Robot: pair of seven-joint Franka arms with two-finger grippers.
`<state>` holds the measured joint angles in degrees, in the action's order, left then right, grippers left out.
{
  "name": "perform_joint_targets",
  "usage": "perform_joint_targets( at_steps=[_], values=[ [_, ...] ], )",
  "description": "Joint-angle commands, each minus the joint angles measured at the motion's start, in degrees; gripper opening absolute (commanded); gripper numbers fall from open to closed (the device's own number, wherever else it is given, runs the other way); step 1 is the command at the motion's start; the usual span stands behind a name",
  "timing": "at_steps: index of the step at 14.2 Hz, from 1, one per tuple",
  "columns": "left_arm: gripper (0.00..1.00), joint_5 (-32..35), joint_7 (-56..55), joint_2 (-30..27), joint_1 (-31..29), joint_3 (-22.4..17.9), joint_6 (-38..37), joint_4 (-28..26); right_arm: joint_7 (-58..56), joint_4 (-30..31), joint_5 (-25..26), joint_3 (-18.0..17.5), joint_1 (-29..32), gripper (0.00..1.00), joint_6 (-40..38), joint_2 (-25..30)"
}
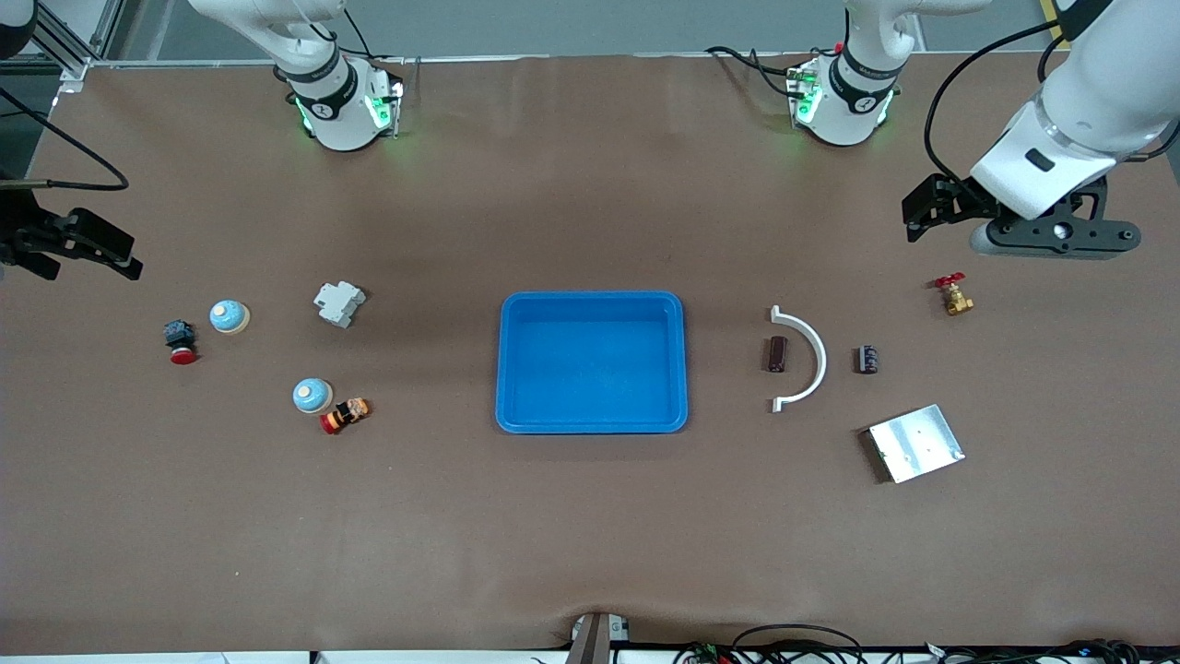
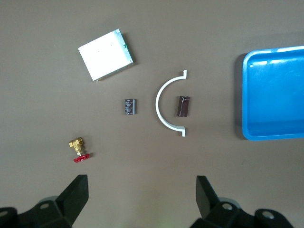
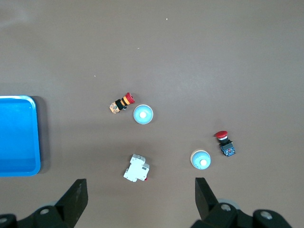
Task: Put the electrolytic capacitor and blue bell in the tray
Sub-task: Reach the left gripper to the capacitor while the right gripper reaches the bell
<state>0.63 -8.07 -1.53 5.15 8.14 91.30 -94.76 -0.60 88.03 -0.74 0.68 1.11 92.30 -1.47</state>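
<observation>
You have both arms pulled back to the ends of the bench, which leaves every part in plain sight. The left end effector hangs over the bench at the left arm's end, just above the small brass valve with a red handle, and its fingers stand wide with nothing between them. The right end effector hangs over the right arm's end, also wide and empty.

The blue tray sits in the middle with nothing in it, reachable from either side. Two small cylinders lie toward the left arm's end: a dark one and a brownish one tucked inside the curve of a white half-ring (either could be the capacitor; the dark one looks likelier). The ring crowds the brown one, so the dark one, lying apart, should be the easier pick.

Two blue bells rest toward the right arm's end: one beside a red push button, the other touching a red and yellow button. A white breaker and a silver plate are bystanders
</observation>
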Motion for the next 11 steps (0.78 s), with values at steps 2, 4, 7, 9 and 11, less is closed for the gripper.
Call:
perform_joint_targets(
  at_steps=[2,4,7,9,11],
  values=[
    [1.00,-2.9,-0.1,1.2,-0.2,0.2,3.2,-1.7,0.0,-0.6,0.1,-0.1,-0.2,1.00,0.0,-3.9],
    [1.00,-2.8,0.0,0.7,0.1,0.3,6.7,-5.8,-0.1,-0.5,1.0,-0.2,-2.3,1.00,0.3,-7.4],
    [1.00,-2.9,-0.6,0.6,0.1,1.6,12.0,-11.8,-0.1,-0.1,1.4,-0.1,-5.0,1.00,3.7,-14.2],
    [1.00,-2.9,-1.6,0.5,0.1,2.8,16.8,-16.1,-0.2,1.4,1.5,-0.1,-4.5,1.00,7.4,-18.7],
    [1.00,-2.9,-2.7,0.4,0.1,3.4,21.8,-20.4,-0.2,5.9,3.9,-0.1,-4.6,1.00,13.9,-19.7]
  ],
)
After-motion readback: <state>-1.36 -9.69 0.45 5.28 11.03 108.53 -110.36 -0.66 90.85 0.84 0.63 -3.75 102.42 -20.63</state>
